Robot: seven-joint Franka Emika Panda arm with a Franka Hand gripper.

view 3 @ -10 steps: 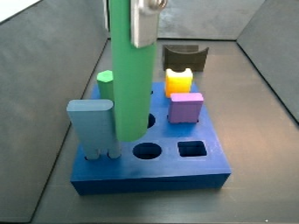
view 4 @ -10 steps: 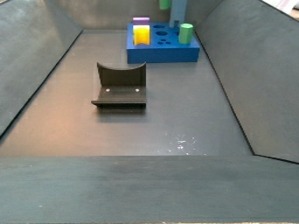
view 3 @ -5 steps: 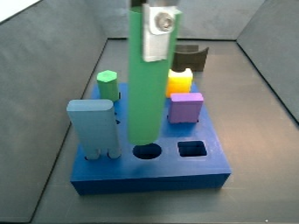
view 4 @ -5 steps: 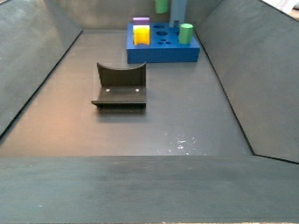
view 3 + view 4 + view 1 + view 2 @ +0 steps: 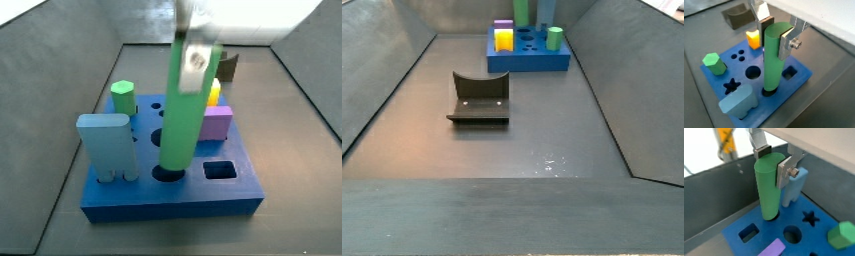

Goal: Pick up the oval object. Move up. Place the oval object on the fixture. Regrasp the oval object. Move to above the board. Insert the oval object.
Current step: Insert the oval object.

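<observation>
Oval object [image 5: 773, 62], a long light-green rod, stands upright over the blue board [image 5: 791, 87], and its lower end hangs just above a round hole near the board's front edge, as both wrist views and a side view [image 5: 177, 115] show. The gripper [image 5: 775, 30] is at the top of the rod, with its two silver fingers [image 5: 786, 170] closed against the rod's upper part from both sides, so it is holding the rod. Just beside the rod stands a pale blue block [image 5: 104, 145], and a short green hexagonal peg [image 5: 123, 92] is at the board's left back corner. A yellow peg [image 5: 753, 37] and a purple block [image 5: 217, 122] are also in the board, and a square hole [image 5: 219, 170] is empty. The dark fixture [image 5: 478, 97] stands on the grey floor [image 5: 516, 140], well apart from the board.
</observation>
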